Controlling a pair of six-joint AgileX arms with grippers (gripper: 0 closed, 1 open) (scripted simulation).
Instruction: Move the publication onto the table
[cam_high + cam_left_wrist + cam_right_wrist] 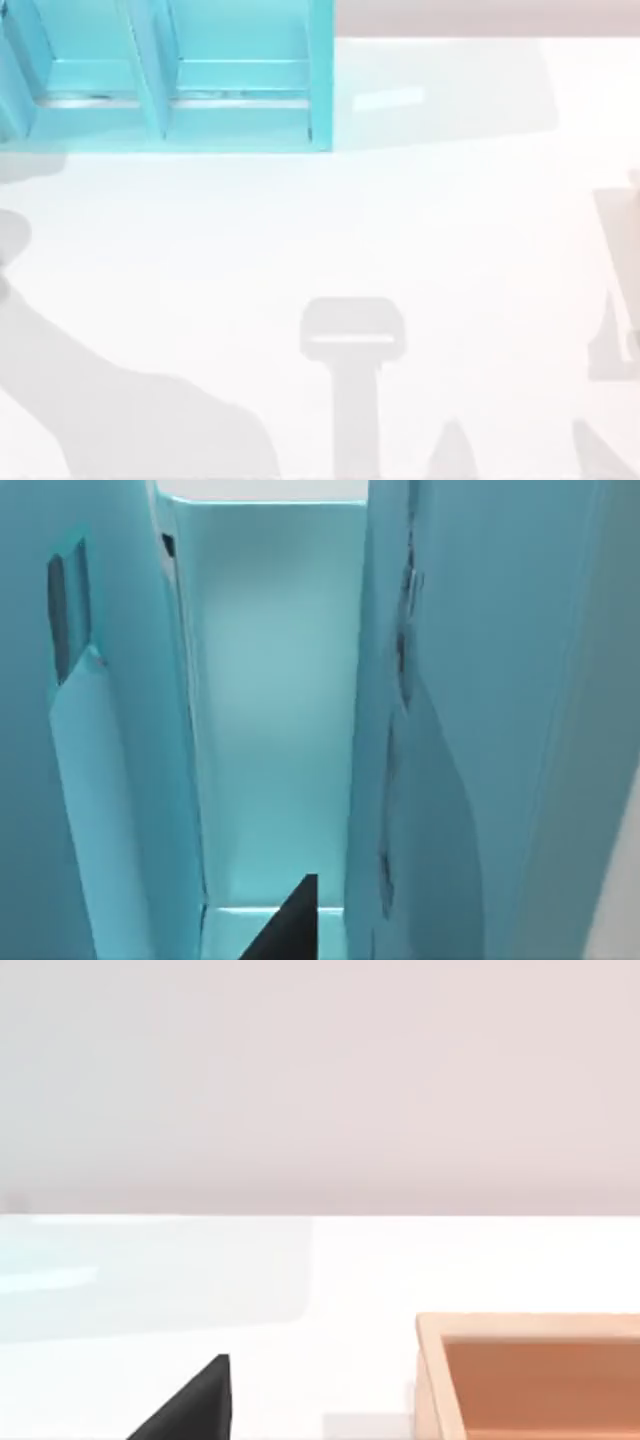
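Nearest the lens of the left wrist view, a dark wedge of the left gripper point(290, 930) is seen pointed into a narrow compartment of the turquoise shelf unit point(240, 110). How far its jaws stand open cannot be told, and nothing can be seen held in them. The publication cannot be picked out with certainty. A darker teal-blue slab point(470, 780) standing upright along one side of that compartment may be it, presumably shelved on edge as books are. If so, it is not yet on the surface point(450, 250).

The gripper is judged to be lined up with the gap beside the slab so that the book can be reached and drawn out. The shelf unit stands at the far left of the surface, and the broad white area in front of it is available for the set-down.

The right gripper point(190, 1405) is held low over the surface near an orange-brown open box point(540, 1380), apparently parked. Its jaws likewise cannot be judged.
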